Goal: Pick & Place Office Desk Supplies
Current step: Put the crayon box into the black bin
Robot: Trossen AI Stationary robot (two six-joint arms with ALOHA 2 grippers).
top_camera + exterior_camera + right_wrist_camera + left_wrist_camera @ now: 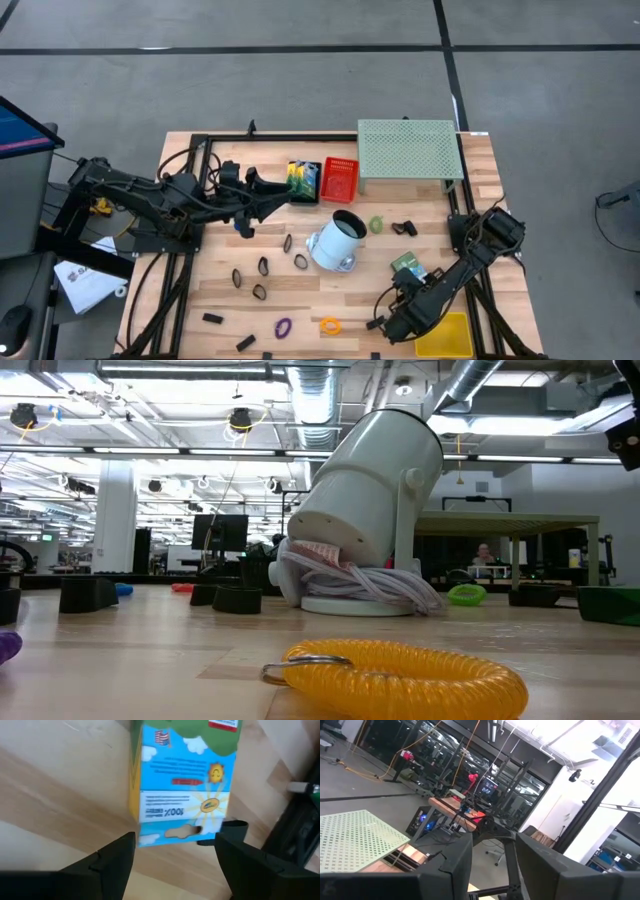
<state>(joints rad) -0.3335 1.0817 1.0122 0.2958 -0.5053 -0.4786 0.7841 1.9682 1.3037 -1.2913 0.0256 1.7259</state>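
Observation:
A crayon box (182, 780) with a blue-and-white face and a yellow side lies flat on the wood. My right gripper (175, 837) is open, and its fingers flank the box's nearer end. In the high view a green-topped crayon box (405, 265) lies beside my right arm (440, 285). My left gripper (272, 197) is open, raised and holding nothing; it is beside another crayon box (302, 181) near the red basket (340, 178). Black binder clips (262, 267), an orange ring (330, 325), a purple ring (283, 326) and a green ring (376, 224) lie loose on the table. My right gripper stands with a finger (112, 857) on either side of the crayon box's nearer end (175, 832), coming from above. I cannot tell whether the fingers touch it. The box lies flat on the table.
A white lamp-like object with a wound cord (338, 241) stands mid-table and fills the low view (370, 490). A green perforated shelf (410, 150) is at the far edge and a yellow tray (445, 335) at the near right corner. More black clips (404, 228) lie beyond the lamp.

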